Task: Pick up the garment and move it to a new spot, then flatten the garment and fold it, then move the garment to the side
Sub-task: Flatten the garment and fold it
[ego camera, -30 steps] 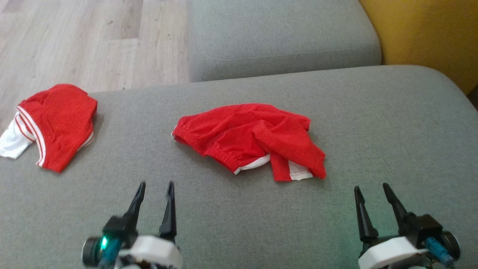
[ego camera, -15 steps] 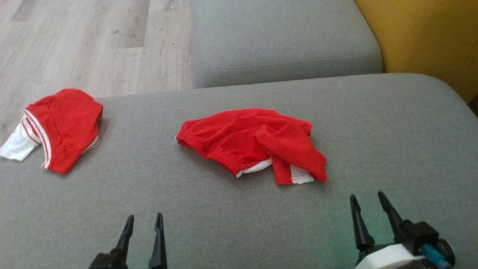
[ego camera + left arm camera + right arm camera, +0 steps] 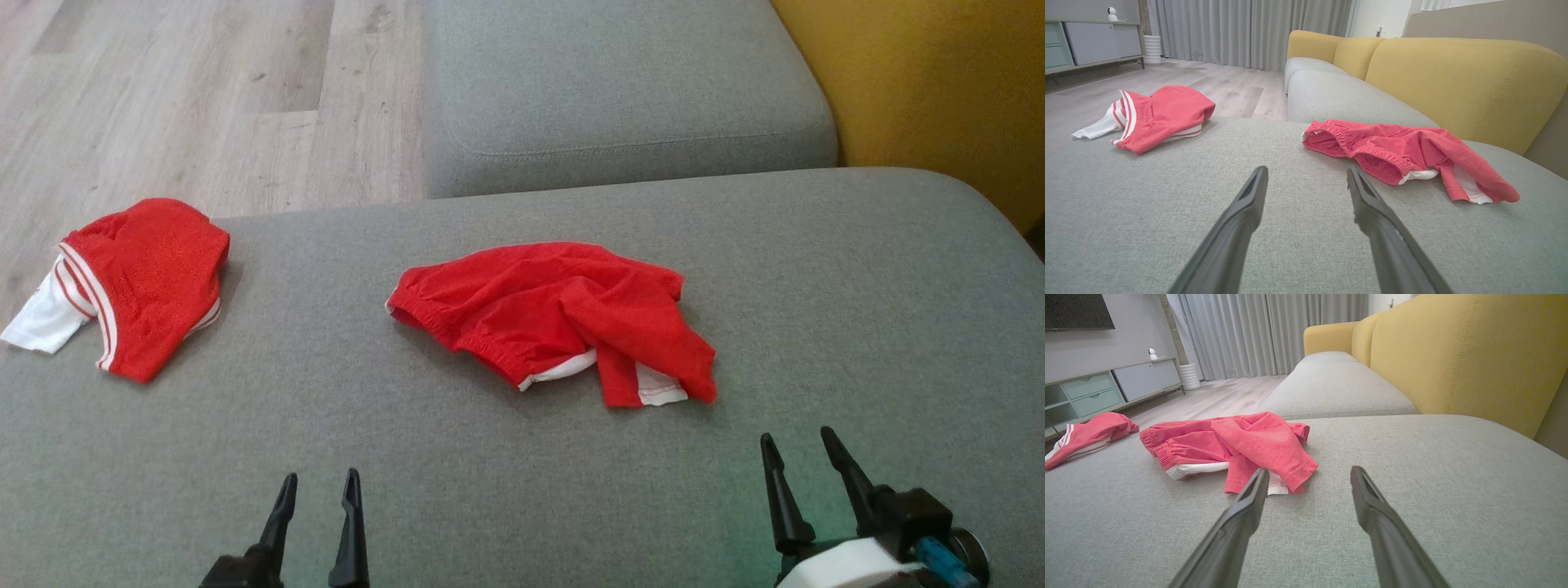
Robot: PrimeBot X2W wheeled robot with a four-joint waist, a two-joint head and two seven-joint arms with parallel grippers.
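A crumpled pair of red shorts with white trim lies in the middle of the grey sofa cushion. My left gripper is open near the cushion's front edge, well short of the shorts and to their left. My right gripper is open too, just in front of the shorts' right leg hem, not touching it. Both grippers hold nothing.
A second red garment with white stripes lies folded at the cushion's far left corner. Another grey seat cushion lies beyond, a yellow backrest to the right, wooden floor to the left.
The head camera has tilted, so the whole picture slid down a little. My left gripper has drawn back toward the bottom edge; the right has drawn back slightly. The garments lie as before.
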